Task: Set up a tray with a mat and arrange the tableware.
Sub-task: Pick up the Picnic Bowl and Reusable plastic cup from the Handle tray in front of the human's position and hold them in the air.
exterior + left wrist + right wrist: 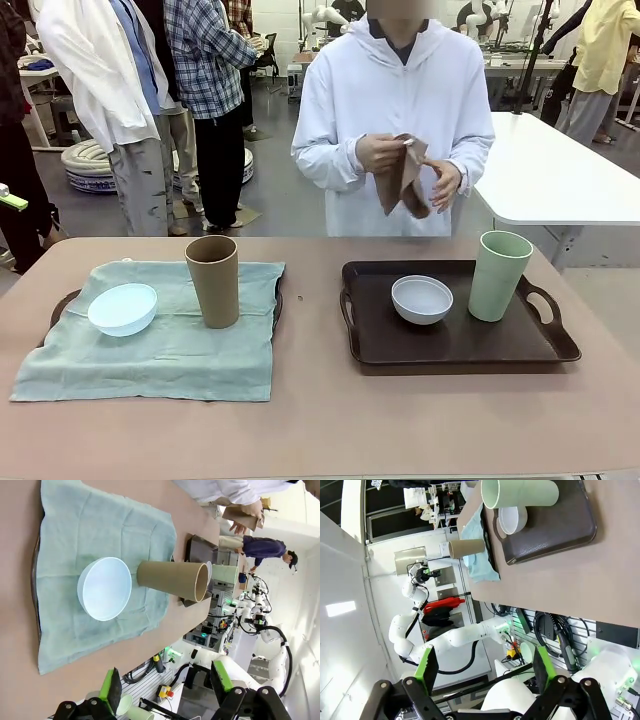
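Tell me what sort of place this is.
Probably a robotics lab or workshop, not a dining room: a yellow box with a red stop button and cables lie past the table edge, and bystanders stand near a white work table.

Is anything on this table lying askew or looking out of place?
Yes. The teal mat is rumpled and too big for the left tray: it spills over the front onto the table. The right tray has no mat under its grey-white bowl and pale green tumbler.
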`<state>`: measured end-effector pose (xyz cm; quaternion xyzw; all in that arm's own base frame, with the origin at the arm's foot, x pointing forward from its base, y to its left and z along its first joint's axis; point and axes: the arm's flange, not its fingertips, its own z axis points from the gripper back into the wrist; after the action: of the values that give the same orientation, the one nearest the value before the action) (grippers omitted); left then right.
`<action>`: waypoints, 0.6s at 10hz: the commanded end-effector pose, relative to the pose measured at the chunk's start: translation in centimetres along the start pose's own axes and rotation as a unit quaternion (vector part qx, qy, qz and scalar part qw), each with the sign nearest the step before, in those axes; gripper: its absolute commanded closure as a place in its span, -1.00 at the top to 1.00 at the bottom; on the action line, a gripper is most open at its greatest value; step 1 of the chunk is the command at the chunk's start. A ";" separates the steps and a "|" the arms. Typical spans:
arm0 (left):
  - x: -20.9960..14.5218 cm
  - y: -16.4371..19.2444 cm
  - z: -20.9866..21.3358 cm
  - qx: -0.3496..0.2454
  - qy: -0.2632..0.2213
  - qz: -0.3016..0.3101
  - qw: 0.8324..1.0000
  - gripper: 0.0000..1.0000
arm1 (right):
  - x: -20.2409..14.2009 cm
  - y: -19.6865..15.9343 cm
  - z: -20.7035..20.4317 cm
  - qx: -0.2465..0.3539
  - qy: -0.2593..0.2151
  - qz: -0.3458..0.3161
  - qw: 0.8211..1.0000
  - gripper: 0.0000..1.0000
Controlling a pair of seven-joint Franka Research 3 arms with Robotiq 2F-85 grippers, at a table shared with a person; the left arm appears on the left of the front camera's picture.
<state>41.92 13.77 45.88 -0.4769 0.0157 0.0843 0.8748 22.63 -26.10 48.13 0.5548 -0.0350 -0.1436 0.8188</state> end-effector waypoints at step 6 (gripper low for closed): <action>0.8 -4.9 -2.3 0.041 0.030 -0.038 0.998 0.90 | 3.2 2.2 -0.1 -0.018 -0.015 0.127 0.992 1.00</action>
<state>42.77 11.66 47.06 -0.4679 0.0183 0.0581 0.8817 23.77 -25.92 49.19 0.5447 -0.0700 -0.0965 0.8301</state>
